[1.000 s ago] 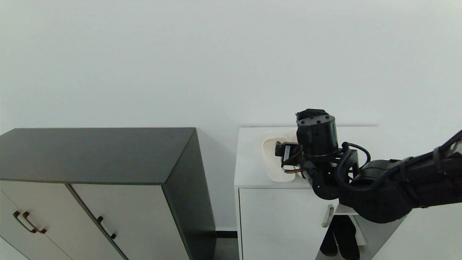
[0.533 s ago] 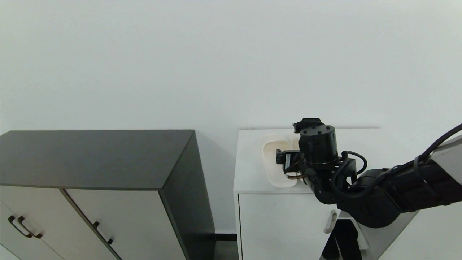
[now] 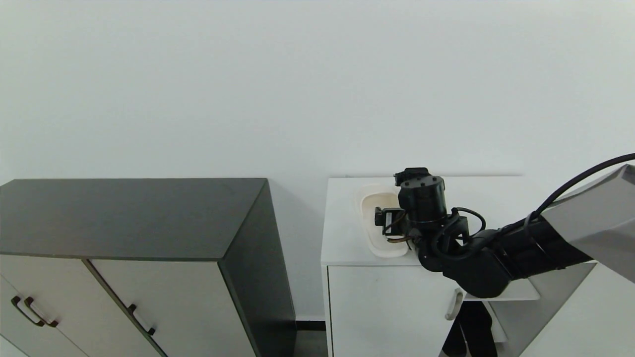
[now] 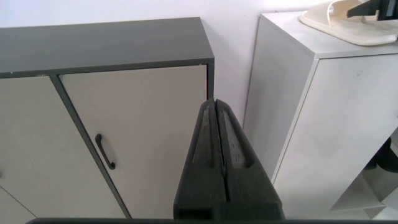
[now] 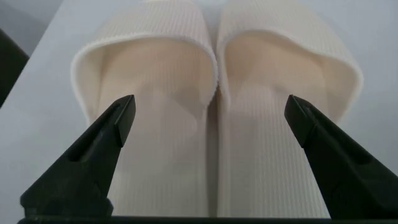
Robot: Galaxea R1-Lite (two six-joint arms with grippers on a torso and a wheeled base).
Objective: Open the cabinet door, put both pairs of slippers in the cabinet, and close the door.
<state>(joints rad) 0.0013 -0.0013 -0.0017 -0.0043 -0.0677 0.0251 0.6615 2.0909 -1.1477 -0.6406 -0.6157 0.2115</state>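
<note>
Right gripper point(image 5: 210, 107) spread wide over 2 cream slippers point(image 5: 186, 134); left gripper point(image 4: 215, 115) pressed together.

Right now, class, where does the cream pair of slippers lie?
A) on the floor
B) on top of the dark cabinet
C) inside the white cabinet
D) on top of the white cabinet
D: the cream slippers lie side by side on top of the white cabinet, with the open right gripper set around them.
</note>
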